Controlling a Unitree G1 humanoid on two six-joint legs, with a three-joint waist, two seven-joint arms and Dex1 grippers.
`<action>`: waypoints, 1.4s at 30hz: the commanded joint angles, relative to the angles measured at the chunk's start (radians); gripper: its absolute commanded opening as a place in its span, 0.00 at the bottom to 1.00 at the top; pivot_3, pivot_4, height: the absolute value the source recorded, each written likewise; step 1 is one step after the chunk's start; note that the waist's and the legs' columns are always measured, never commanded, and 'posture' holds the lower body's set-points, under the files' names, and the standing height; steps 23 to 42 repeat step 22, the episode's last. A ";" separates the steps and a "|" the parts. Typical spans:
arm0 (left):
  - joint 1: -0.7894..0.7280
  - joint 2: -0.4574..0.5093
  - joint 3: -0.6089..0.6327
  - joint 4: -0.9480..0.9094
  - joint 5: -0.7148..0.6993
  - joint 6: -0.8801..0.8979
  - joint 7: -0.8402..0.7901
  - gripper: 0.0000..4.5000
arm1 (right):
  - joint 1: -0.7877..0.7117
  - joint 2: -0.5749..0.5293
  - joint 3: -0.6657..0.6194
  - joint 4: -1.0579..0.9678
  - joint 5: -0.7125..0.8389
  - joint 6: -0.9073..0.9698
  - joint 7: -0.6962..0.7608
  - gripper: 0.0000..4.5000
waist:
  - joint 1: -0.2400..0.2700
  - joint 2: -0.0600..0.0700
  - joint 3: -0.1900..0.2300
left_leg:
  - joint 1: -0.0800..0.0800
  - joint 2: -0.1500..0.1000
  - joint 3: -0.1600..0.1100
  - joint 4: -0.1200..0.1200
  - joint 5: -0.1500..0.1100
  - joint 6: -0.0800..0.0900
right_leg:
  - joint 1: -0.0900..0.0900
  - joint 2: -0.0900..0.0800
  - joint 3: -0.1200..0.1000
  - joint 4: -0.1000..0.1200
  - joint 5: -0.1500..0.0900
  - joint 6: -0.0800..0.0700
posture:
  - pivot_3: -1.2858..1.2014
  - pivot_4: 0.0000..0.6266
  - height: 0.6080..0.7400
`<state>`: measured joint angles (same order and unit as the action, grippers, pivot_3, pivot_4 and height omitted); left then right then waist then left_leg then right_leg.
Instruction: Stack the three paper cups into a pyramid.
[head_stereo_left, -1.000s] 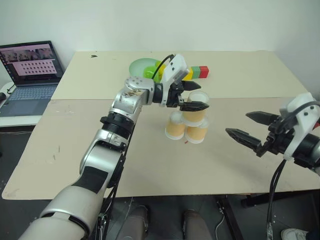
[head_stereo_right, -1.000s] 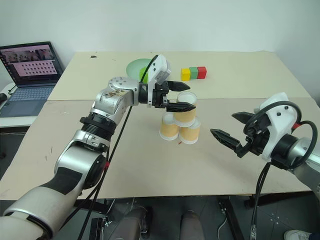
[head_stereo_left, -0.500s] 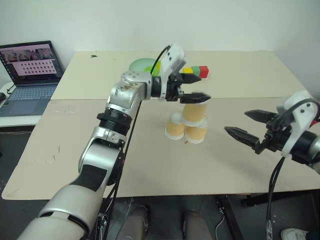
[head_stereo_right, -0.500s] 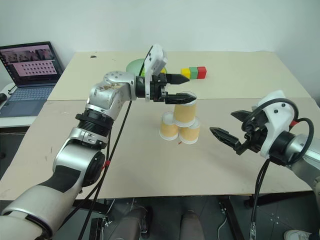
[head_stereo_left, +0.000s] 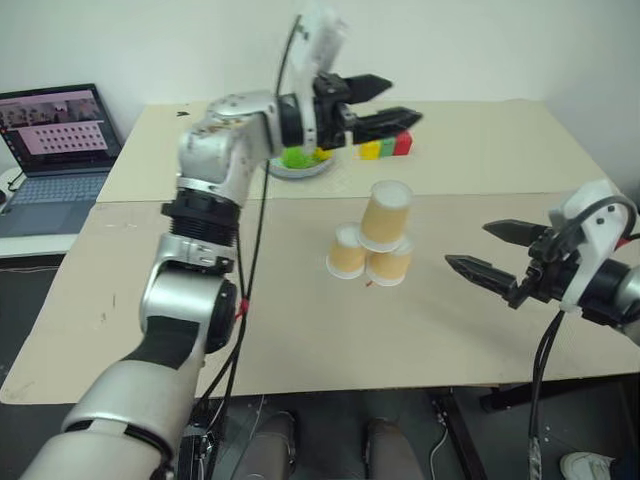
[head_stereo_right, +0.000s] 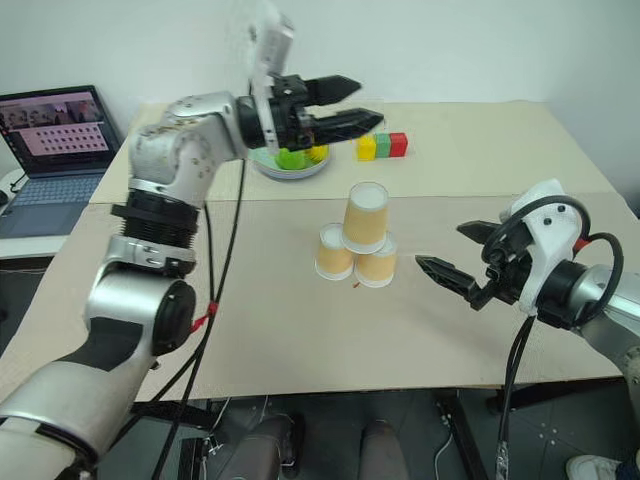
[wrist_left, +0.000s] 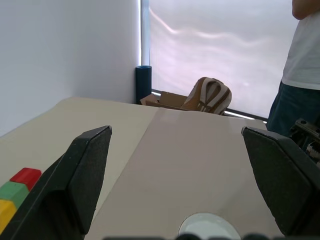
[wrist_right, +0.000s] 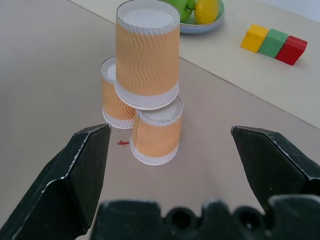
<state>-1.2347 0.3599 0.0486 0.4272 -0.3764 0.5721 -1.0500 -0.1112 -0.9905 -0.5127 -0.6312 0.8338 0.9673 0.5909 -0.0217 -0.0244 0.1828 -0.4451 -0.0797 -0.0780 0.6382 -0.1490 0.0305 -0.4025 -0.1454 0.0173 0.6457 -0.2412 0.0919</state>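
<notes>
The table carries the three paper cups, upside down as a pyramid near a fruit bowl. Left gripper hangs empty, jaws wide, above the bowl, presumably clearing the stack. Right gripper waits spread beside it.

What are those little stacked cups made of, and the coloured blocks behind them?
The three cups look like paper: matte, wavy-ribbed orange-tan sleeves with plain white rims and bases. The red, green and yellow blocks have smooth, evenly coloured faces, so painted wood or plastic; the look leaves that open.
</notes>
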 joint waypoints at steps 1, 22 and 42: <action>0.130 0.098 0.016 -0.173 0.005 -0.011 0.001 0.98 | 0.036 -0.004 -0.094 0.047 -0.051 -0.073 0.044 1.00 | 0.001 0.000 0.000 | 0.000 0.000 0.000 0.000 0.000 0.000 | 0.000 0.000 0.000 0.000 0.000 0.000 | 0.52 0.24 1.00; 0.744 0.065 0.035 -0.542 0.035 -0.002 0.377 0.98 | 0.106 0.139 0.021 0.209 -0.208 -0.272 0.088 1.00 | 0.026 0.000 0.000 | 0.003 0.002 0.000 0.003 0.000 -0.001 | 0.003 0.000 0.000 0.000 0.002 -0.003 | 0.52 0.24 1.00; 0.744 0.065 0.035 -0.542 0.035 -0.002 0.377 0.98 | 0.106 0.139 0.021 0.209 -0.208 -0.272 0.088 1.00 | 0.026 0.000 0.000 | 0.003 0.002 0.000 0.003 0.000 -0.001 | 0.003 0.000 0.000 0.000 0.002 -0.003 | 0.52 0.24 1.00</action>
